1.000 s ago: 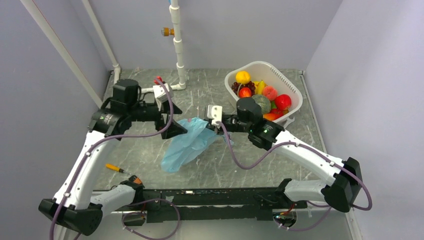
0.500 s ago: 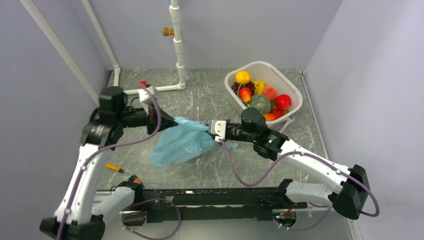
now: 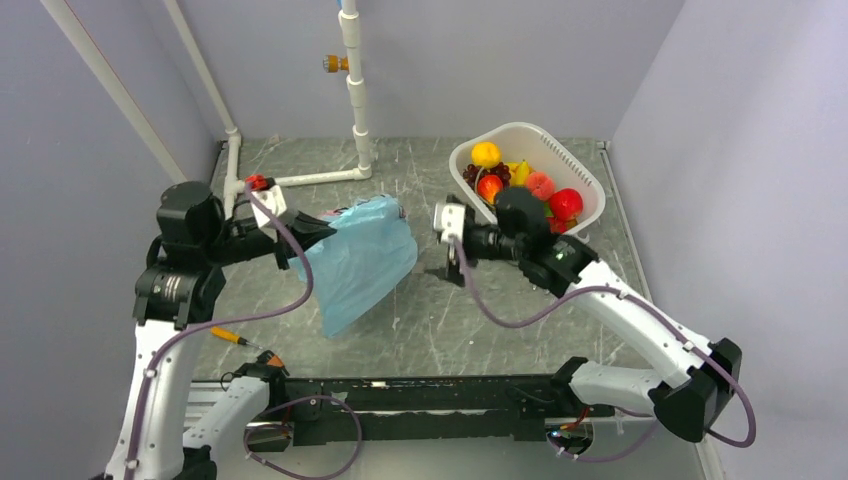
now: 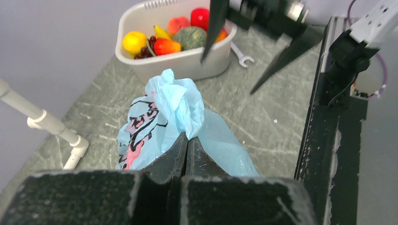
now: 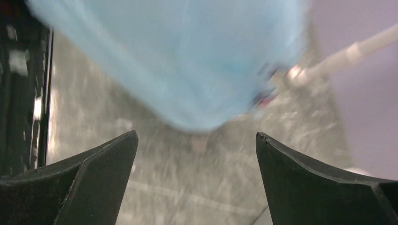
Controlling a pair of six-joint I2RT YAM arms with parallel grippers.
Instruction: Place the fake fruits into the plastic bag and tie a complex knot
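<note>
The light-blue plastic bag hangs by its upper left edge from my left gripper, and its lower end hangs free above the table. In the left wrist view the jaws of the left gripper are shut on a bunched fold of the bag. My right gripper stands open to the right of the bag, apart from it, with nothing in it. The right wrist view shows the bag blurred ahead of the right gripper. The fake fruits lie in the white basket. The knot is out of view.
A white pipe rises at the back, with a branch running along the floor towards the left. An orange-handled screwdriver lies near the left arm's base. A wrench lies beside the basket. A black rail lines the near edge.
My left gripper shut on the bag and pulled it left and upward. My right gripper let go of the bag, opened wide and drew back to the right, towards the basket.
</note>
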